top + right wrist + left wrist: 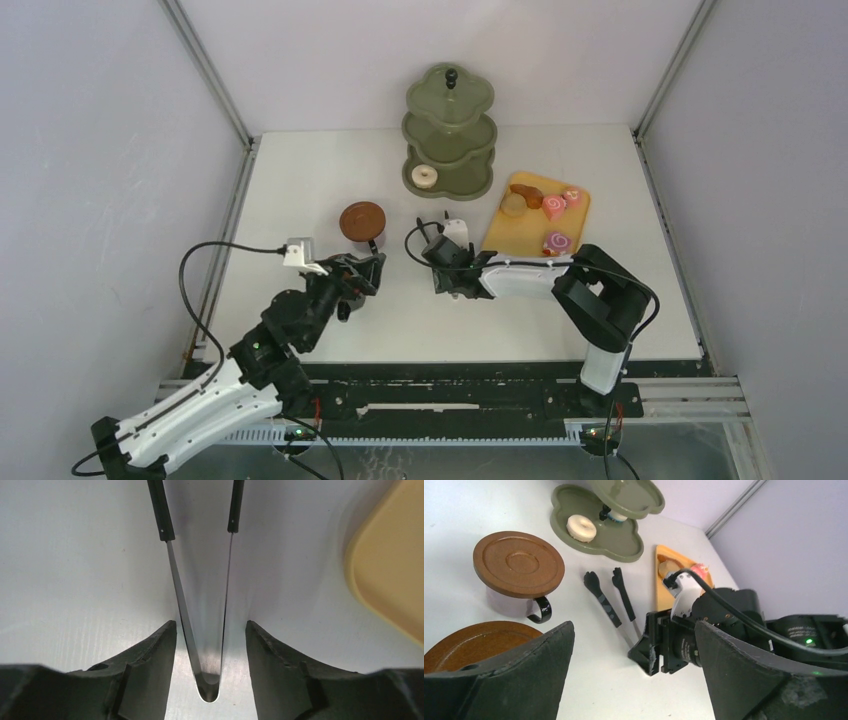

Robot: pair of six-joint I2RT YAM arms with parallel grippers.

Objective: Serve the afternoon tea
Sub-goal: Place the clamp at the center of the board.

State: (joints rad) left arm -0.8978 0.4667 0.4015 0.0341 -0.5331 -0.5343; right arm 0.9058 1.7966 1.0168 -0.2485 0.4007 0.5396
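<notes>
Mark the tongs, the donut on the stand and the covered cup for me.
Tongs (605, 601), left wrist view, left arm's black grip.
Donut (581, 527), left wrist view, its top ring.
Covered cup (518, 564), left wrist view, saucer lying on it.

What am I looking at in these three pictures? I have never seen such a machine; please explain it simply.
Two robot arms stand at the near edge of a white table. One picture looks down from above; the other two come from a small camera on each wrist. On the table are a green three-tier stand with one donut on its lowest tier, a yellow tray with pink cakes and brown buns, a cup covered by a brown saucer, a second saucer, and black tongs. The right end effector is open, its fingers on either side of the tongs' closed end, seemingly without touching. The left end effector is open and holds nothing.
</notes>
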